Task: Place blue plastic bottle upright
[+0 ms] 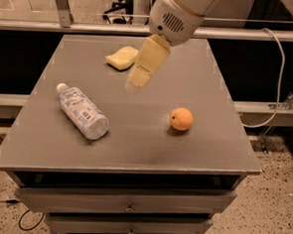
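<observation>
High frontal view, hand (134, 81) over table (135, 145)

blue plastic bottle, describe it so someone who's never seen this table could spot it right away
On the grey table, look to the left half, left of the gripper hanging over the middle. The blue plastic bottle lies there on its side, white cap pointing to the far edge. Unlike the round orange and yellow sponge, it is long, clear and labelled.
</observation>
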Tool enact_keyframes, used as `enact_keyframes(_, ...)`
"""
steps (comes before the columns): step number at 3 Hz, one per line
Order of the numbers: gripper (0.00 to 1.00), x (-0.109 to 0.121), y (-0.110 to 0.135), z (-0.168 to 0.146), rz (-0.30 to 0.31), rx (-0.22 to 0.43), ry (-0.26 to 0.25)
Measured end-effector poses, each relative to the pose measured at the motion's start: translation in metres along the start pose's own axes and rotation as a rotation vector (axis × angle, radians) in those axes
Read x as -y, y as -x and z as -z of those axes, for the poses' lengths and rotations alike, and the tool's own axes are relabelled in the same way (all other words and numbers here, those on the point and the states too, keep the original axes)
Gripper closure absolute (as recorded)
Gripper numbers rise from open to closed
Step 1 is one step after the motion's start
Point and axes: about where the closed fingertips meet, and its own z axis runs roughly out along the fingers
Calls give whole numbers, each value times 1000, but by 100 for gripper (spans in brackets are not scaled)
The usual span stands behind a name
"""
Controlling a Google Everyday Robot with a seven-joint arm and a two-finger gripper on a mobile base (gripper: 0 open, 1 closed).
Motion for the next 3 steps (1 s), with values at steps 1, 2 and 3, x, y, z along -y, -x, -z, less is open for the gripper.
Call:
enact_keyframes(1, 0, 1, 60, -44, -120, 49, 40)
enact_keyframes(2, 0, 3, 84, -72, -191, 57, 52)
enact_keyframes(3, 0, -2, 101, -102, -242, 27, 52)
